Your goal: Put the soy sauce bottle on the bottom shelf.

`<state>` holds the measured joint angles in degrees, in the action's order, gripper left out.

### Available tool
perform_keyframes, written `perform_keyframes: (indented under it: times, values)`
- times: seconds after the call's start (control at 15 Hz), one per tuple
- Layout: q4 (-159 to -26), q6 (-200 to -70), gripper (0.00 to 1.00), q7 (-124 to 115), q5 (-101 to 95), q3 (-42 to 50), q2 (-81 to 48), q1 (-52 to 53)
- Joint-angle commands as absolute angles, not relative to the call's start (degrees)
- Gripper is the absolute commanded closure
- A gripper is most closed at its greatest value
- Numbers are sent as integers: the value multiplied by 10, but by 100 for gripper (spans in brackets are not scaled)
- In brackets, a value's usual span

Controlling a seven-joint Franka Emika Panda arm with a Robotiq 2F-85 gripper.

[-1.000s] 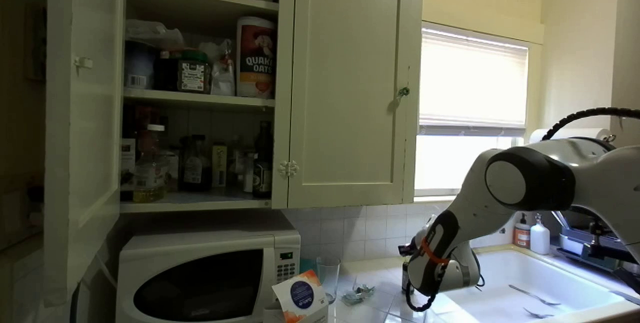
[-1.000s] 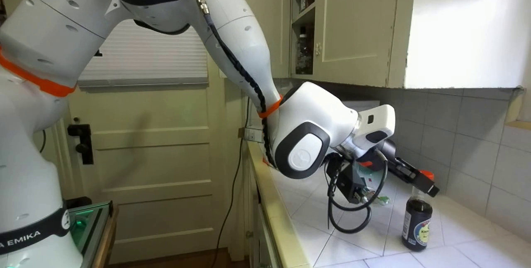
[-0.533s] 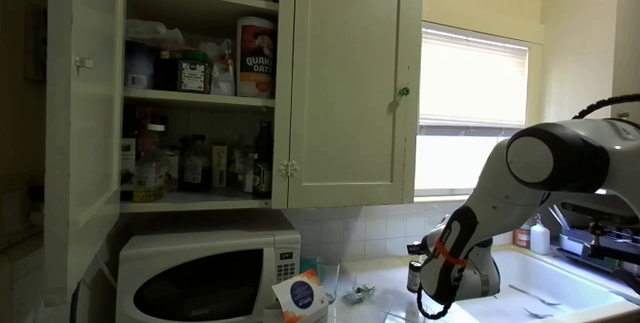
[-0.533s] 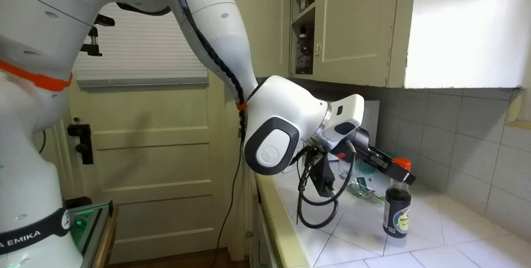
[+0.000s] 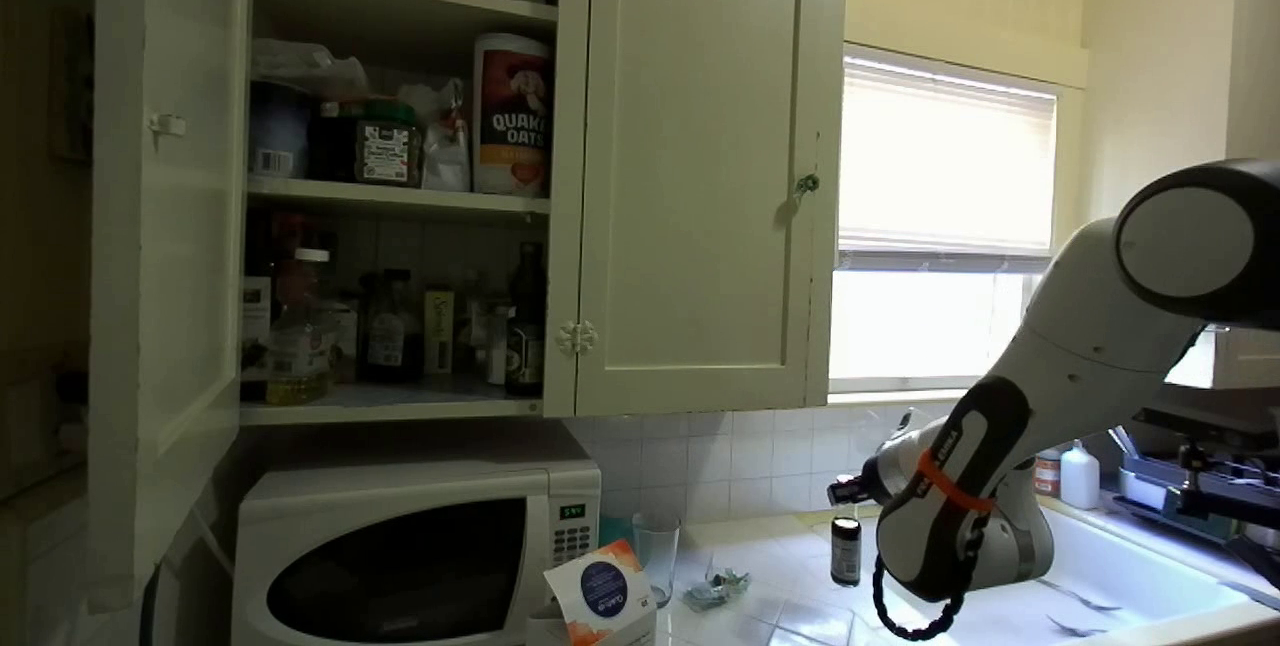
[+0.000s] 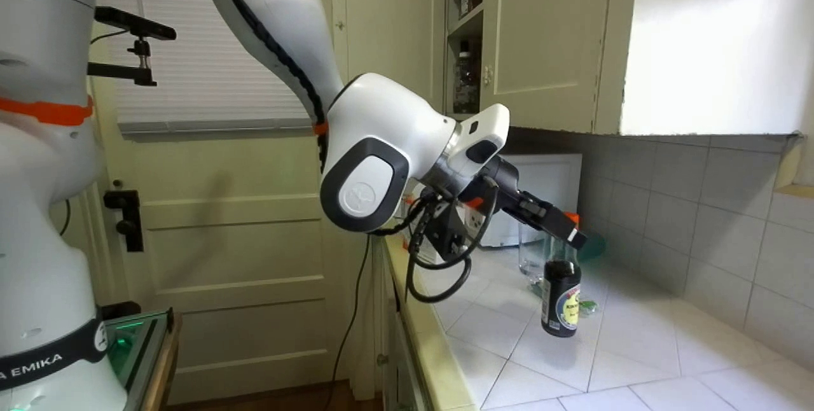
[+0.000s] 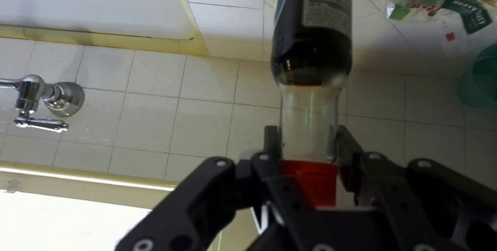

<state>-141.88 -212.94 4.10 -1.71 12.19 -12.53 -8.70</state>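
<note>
The soy sauce bottle [image 5: 845,554] has dark contents and a red cap. It hangs nearly upright in my gripper [image 5: 846,492], seemingly a little above the tiled counter, and shows too in an exterior view [image 6: 561,299]. In the wrist view the fingers [image 7: 309,142] close on the clear neck of the bottle [image 7: 310,54], just by the cap. The bottom shelf [image 5: 400,412] is the lowest board of the open white cupboard, above the microwave, left of and higher than my gripper there. It holds several bottles, a yellow box [image 5: 438,331] and an oil bottle [image 5: 298,356].
The microwave [image 5: 400,566] stands under the cupboard. Beside it are an orange-white box [image 5: 605,594], a glass [image 5: 662,556] and a plastic packet [image 5: 717,588]. The open cupboard door [image 5: 170,276] juts out left. A closed door [image 5: 700,176] lies right of the shelves. The sink [image 5: 1120,566] is at right.
My gripper and the held bottle have moved rightward in an exterior view, and leftward and up in an exterior view with the arm's base. The bottle appears lifted off the counter.
</note>
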Motion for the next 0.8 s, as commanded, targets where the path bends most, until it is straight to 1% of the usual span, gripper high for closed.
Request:
perform_keyframes:
  times: [0.0,0.13,0.2,0.4,0.67,0.73]
  values:
    - [-1464,-2071,87,65,-57,101,-45,-82]
    - [-1471,-2036,87,52,-96,90,-18,-79]
    - [-1448,-2072,62,59,-60,92,-63,-83]
    - [-1458,-2050,62,59,-75,83,-38,-78]
    - [-1461,-2049,62,59,-75,84,-36,-79]
    - [-1461,-2049,87,59,-75,84,-36,-79]
